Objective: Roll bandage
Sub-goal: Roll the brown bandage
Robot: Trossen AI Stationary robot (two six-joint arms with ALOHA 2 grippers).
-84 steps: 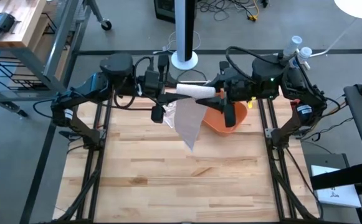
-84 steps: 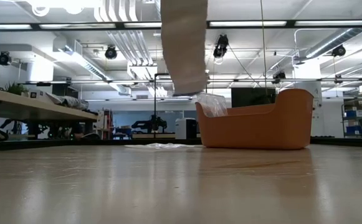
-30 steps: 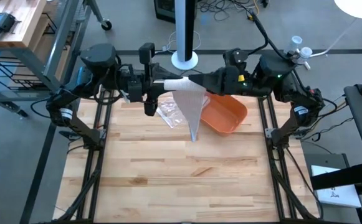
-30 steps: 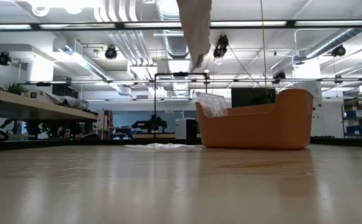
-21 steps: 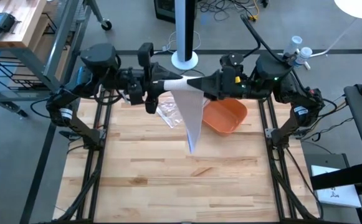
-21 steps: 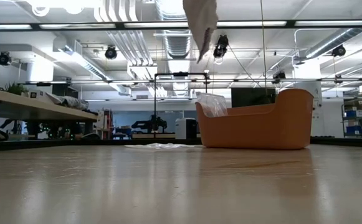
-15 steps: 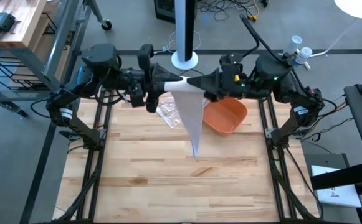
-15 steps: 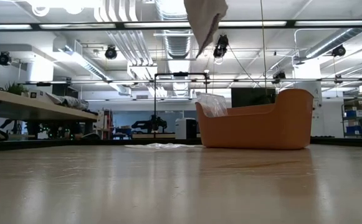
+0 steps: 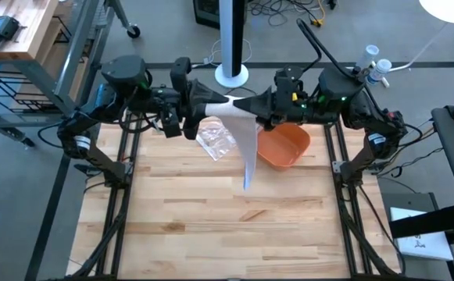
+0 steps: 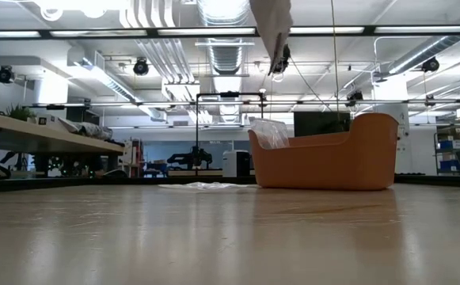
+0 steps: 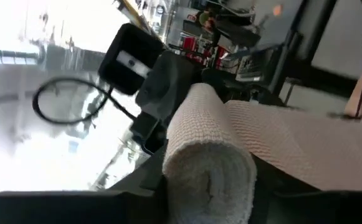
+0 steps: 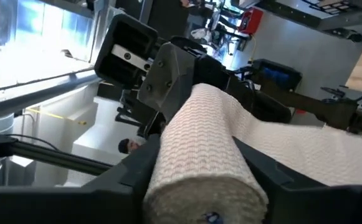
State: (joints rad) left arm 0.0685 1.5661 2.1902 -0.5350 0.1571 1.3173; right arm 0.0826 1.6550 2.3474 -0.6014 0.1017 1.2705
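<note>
A white bandage roll [image 9: 230, 104] hangs high over the far part of the table, between my two grippers, which point level at each other. My left gripper [image 9: 209, 102] is at its left end and my right gripper [image 9: 252, 104] at its right end. The left wrist view shows the roll [image 11: 209, 165] end-on, as does the right wrist view [image 12: 202, 155]. Its loose tail [image 9: 247, 152] hangs from the roll, clear of the table; only the tail's tip [image 10: 274, 32] shows in the low view. My left gripper has the roll's left end [image 11: 187, 168] between its two fingers, coming level from the table's left, along the roll's axis. The roll is lifted clear and lies level. My right gripper pinches the roll's right end [image 12: 168, 168] between its two fingers [image 12: 128, 180], coming level from the table's right, along the axis. The tail hangs slack below.
An orange bin [image 9: 283, 145] stands at the table's far right, seen also in the low view [image 10: 325, 154]. A clear plastic wrapper [image 9: 215, 139] lies under the roll. A white pole base [image 9: 231, 76] stands beyond the far edge. The near half of the wooden table [image 9: 211, 226] is bare.
Both grippers have rolled about the line they point along without shifting place, turning the roll. My right gripper's fingers have closed in on the roll's end. The hanging tail has twisted narrower and swung a little toward the table's right.
</note>
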